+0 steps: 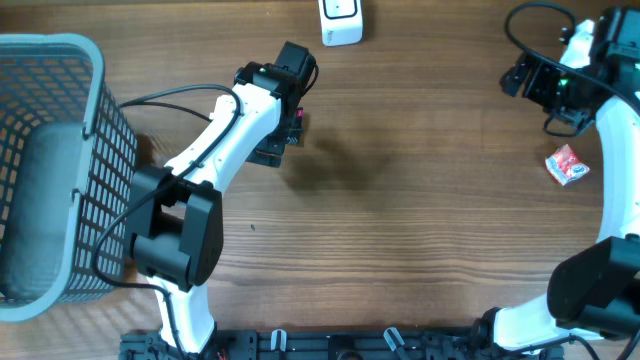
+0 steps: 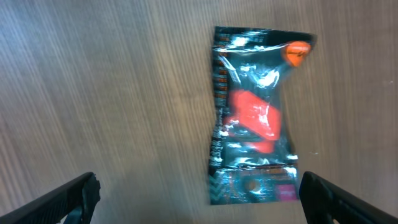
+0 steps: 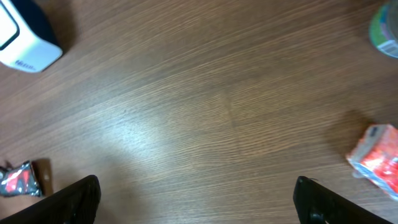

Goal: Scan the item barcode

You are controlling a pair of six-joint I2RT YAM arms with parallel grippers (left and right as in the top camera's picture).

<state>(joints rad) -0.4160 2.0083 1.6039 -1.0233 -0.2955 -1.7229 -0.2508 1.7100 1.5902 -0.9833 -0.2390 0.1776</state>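
Observation:
A dark shiny packet with red contents lies flat on the wooden table, mostly hidden under my left arm in the overhead view. My left gripper hovers open above it, the packet's lower end lying just inside the right finger. A white barcode scanner stands at the table's far edge. A red-and-white packet lies at the right. My right gripper is open over bare wood, with nothing between its fingers, and sits up at the far right.
A grey mesh basket occupies the left side of the table. The right wrist view also catches the scanner, the dark packet, the red-and-white packet and a greenish round object at its top right corner.

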